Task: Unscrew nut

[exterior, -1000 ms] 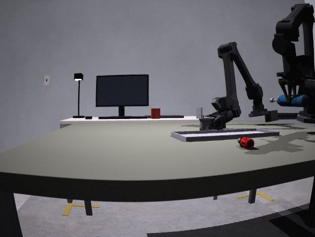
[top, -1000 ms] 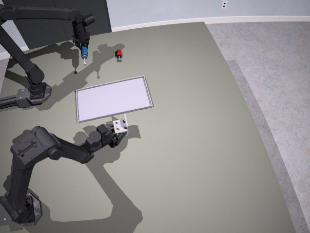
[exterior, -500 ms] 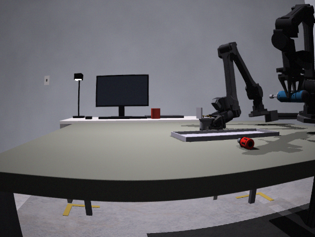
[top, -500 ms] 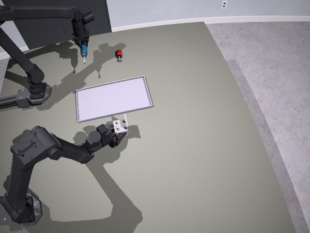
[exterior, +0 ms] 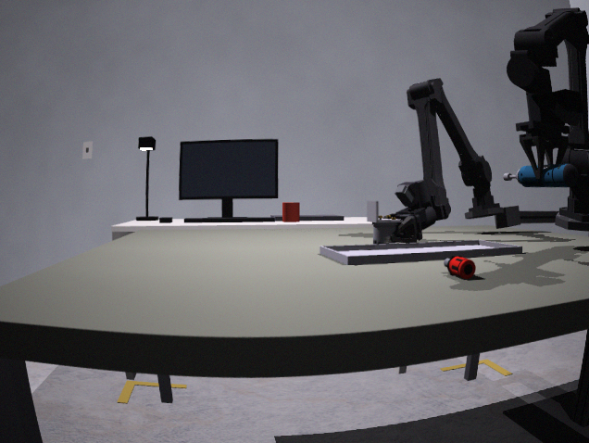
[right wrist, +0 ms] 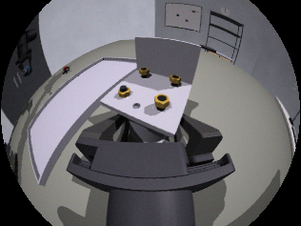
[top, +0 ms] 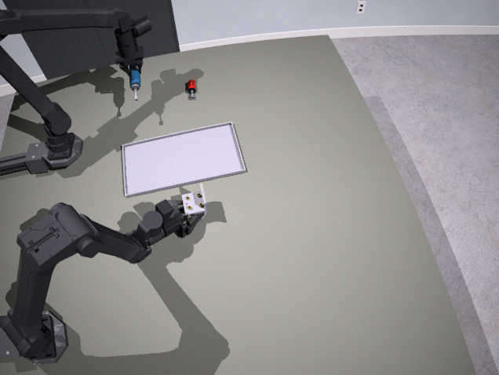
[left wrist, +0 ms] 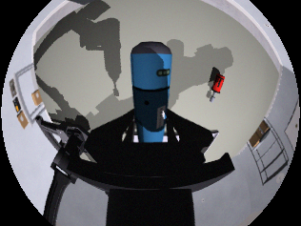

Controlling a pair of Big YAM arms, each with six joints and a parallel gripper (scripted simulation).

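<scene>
My left gripper point(top: 132, 69) point(exterior: 547, 167) point(left wrist: 150, 113) is shut on the blue nut driver point(top: 135, 76) point(exterior: 557, 175) point(left wrist: 151, 71), held in the air, barrel roughly level, silver socket pointing away from the arm. My right gripper point(right wrist: 150, 113) is shut on the grey joint module point(exterior: 382, 233), which stands upright under the white bracket point(top: 194, 209) point(exterior: 372, 210) point(right wrist: 148, 90). Several gold nuts show on it. In the right wrist view the near-left nut point(right wrist: 124, 92) sits low with its dark stud sticking out above; the near-right nut point(right wrist: 162, 100) sits higher. The module's base is partly hidden.
A shallow white tray point(top: 181, 161) point(exterior: 431, 257) point(right wrist: 71, 104) lies between the module and the left arm's side. A short red tool point(top: 191, 85) point(exterior: 461, 267) point(left wrist: 218, 83) lies on the table beyond the tray. The bracket's upright wall rises at its far side in the right wrist view.
</scene>
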